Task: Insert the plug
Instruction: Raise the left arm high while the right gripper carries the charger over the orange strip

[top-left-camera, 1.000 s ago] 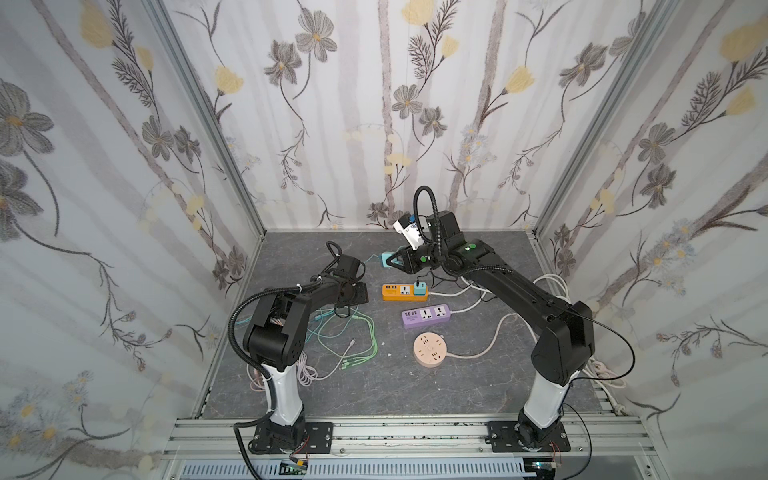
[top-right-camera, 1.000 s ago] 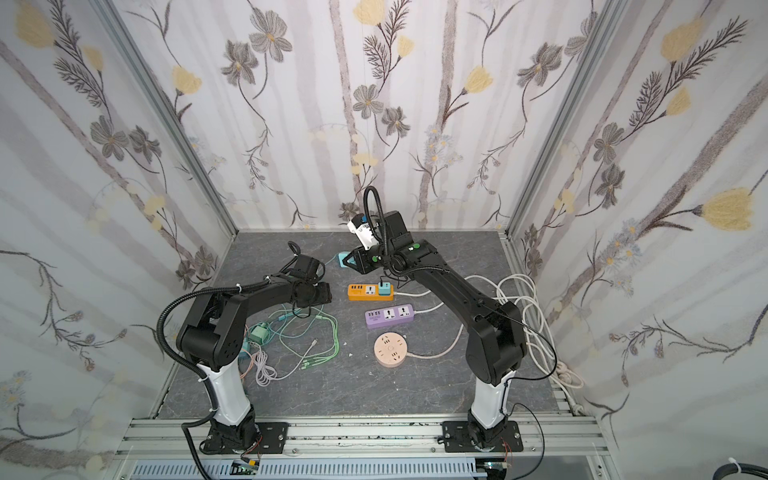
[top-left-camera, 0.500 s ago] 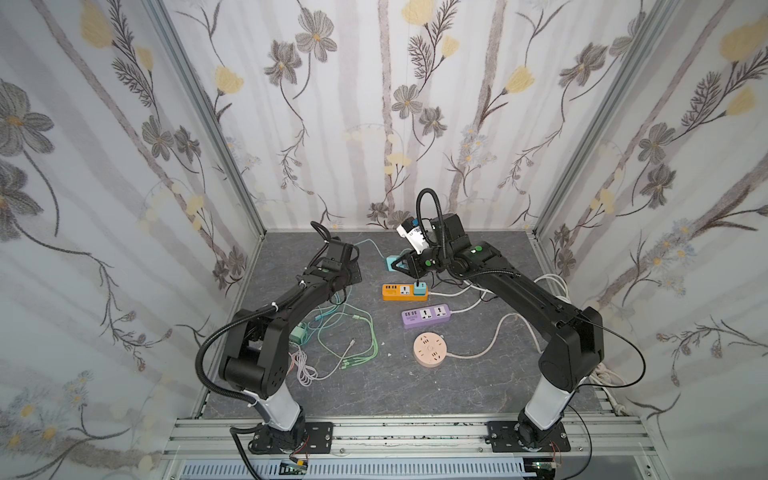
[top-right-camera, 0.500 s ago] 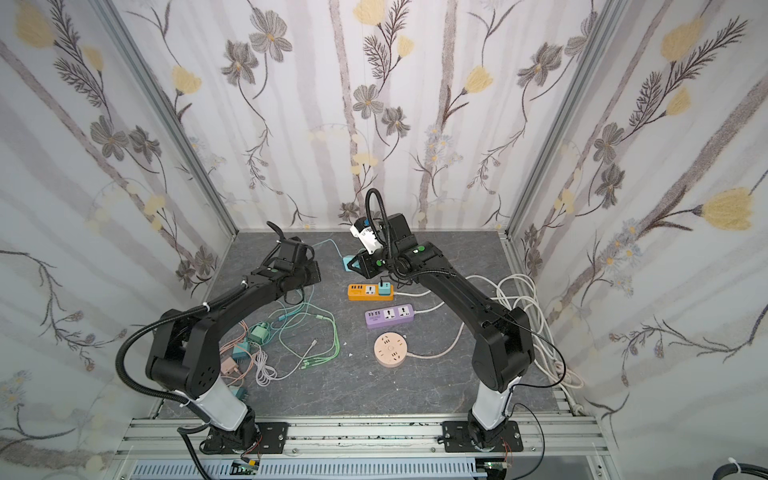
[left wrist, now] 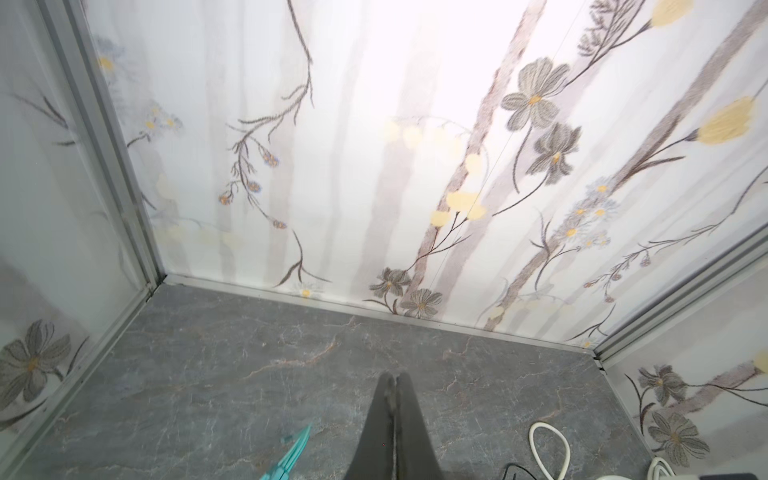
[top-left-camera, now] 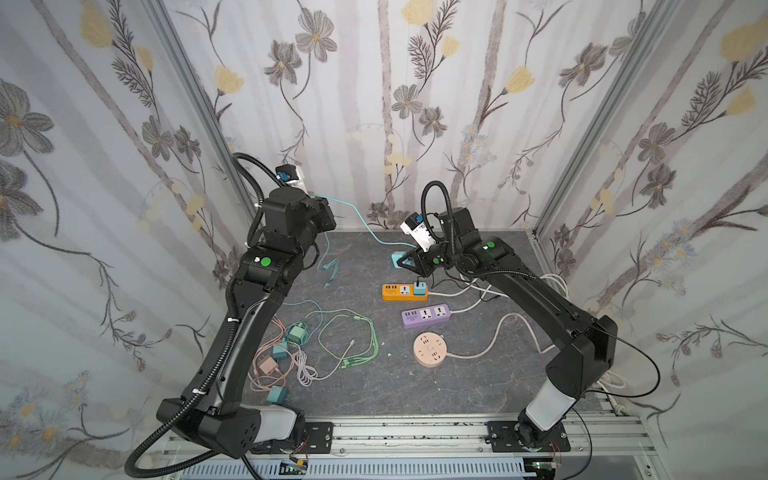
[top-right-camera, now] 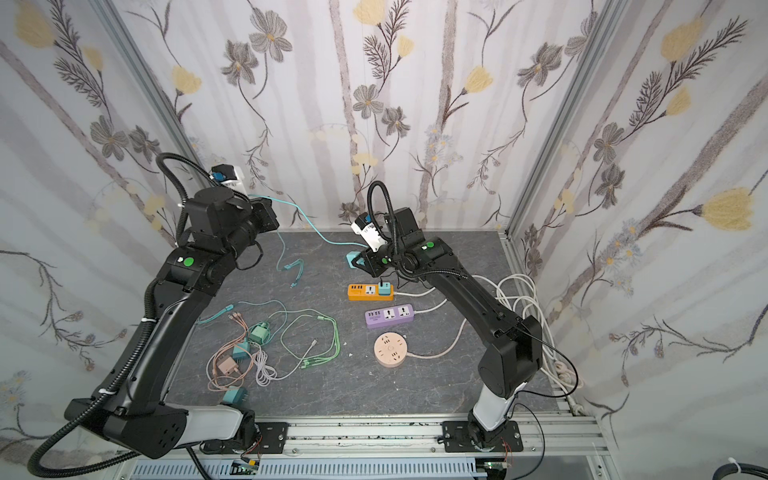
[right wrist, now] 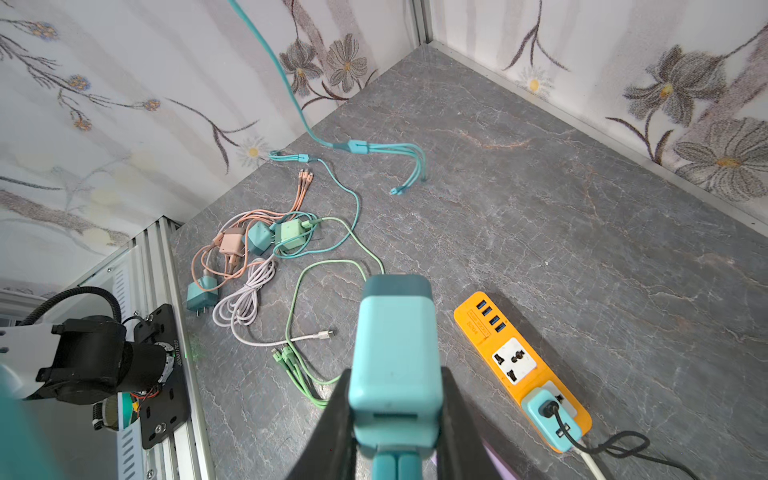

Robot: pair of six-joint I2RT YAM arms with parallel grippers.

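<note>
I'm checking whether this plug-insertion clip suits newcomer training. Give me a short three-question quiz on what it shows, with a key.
1. True or false: the orange power strip already has something plugged into it.
2. What do the jaws of the right gripper hold? A) a pink charger B) the teal charger C) a white cable
3. How many socket units lie on the table?
Key: 1 true. 2 B. 3 three: that strip, the purple strip and the round socket.

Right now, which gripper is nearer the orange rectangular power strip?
Right. The right gripper, holding a teal charger block, hovers just behind the orange strip; the left gripper is raised far left.
</note>
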